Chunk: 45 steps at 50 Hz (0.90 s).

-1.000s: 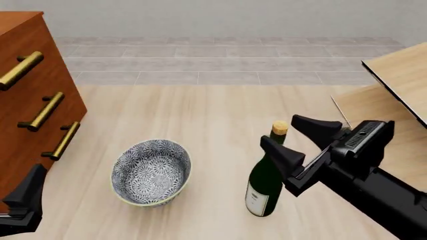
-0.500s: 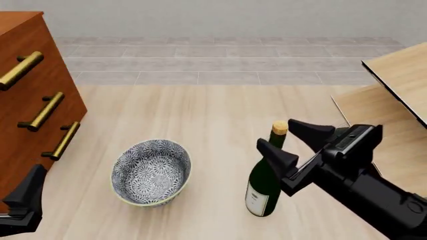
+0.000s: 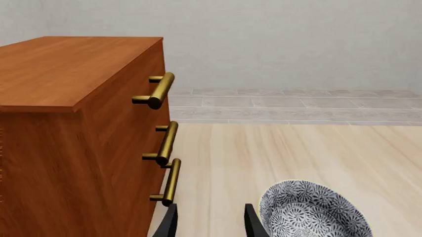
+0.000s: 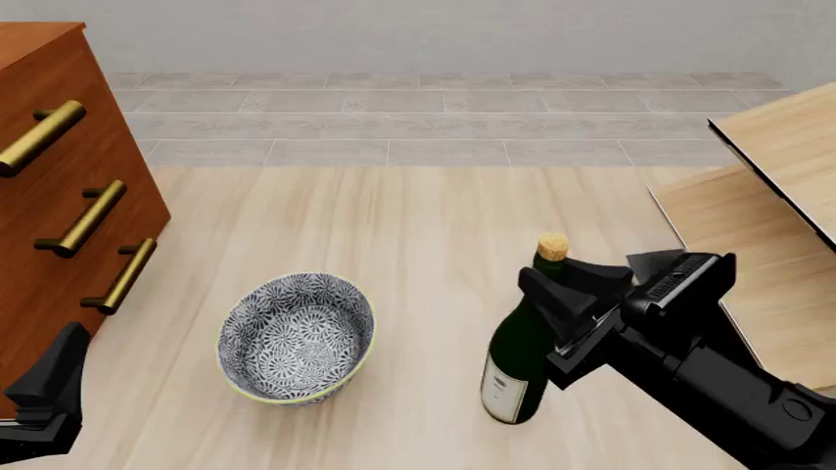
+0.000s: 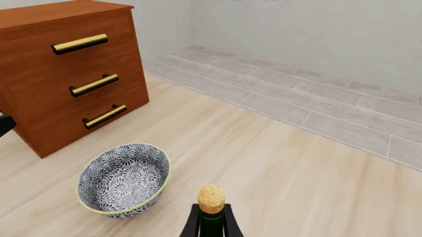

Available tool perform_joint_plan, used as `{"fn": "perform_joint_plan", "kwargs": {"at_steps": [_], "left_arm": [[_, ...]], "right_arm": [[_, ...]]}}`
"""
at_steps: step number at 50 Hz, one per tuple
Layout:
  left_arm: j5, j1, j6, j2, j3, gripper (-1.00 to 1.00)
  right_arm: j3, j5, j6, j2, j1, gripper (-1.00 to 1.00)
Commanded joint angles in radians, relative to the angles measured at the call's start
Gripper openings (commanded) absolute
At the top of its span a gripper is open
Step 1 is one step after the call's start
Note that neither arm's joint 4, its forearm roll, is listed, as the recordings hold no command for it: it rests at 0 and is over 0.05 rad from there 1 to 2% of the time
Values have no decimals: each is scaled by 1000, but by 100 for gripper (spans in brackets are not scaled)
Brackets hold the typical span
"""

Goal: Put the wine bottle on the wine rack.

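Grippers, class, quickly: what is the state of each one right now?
Left end effector: open, holding nothing.
Right end effector: closed on the neck of the wine bottle.

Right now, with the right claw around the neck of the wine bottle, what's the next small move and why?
Probably lift straight up a little. The right claw looks closed on the neck of the wine bottle, just below the cork, while the bottle stands upright on the table. The wine rack sits off to the right, so the bottle must clear the tabletop before it travels there.
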Motion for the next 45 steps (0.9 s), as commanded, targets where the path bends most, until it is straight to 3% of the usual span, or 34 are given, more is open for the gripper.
{"fn": "perform_joint_plan", "kwargs": {"at_steps": [1,45], "left_arm": [[0,2,0,0,0,100],[-4,-6,-8,0,0,100]], "right_arm": [[9,9,9,-9,-4,-100],[-66,159,-1,-143,-23,-100]]}}
